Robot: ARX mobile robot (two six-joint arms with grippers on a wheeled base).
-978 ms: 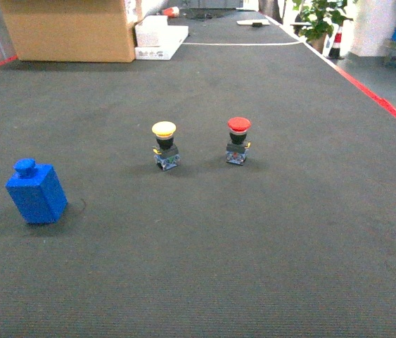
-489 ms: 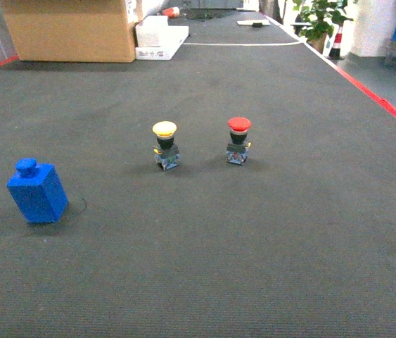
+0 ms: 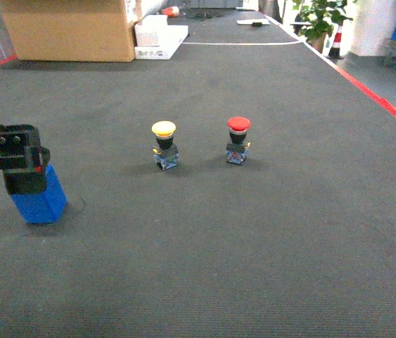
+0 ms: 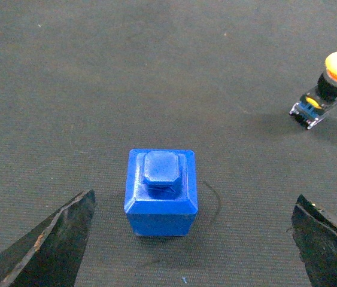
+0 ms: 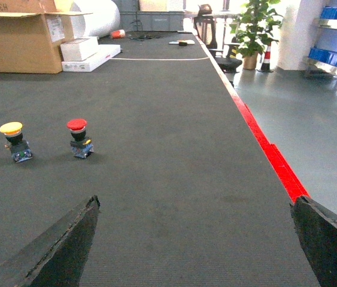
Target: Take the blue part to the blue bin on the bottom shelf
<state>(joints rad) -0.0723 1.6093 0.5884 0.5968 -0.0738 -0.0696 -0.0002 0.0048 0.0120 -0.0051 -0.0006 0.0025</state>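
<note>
Head view: left gripper (image 3: 16, 160) has entered from the left edge since 0.5 s ago and now sits over the blue part (image 3: 39, 198), hiding its knob and top; part itself hasn't moved, on the dark carpet (image 3: 254, 232) at far left. Yellow pushbutton (image 3: 164, 145) and red pushbutton (image 3: 238, 140) unchanged, mid-floor, well apart from the part. Left wrist view: fingers (image 4: 48, 242) wide apart, straddling the part without touching it. Right gripper (image 5: 195, 245) out of head view; its fingers are spread over bare carpet. Cardboard box (image 3: 67, 29) at back, top cut off, contents not visible
</note>
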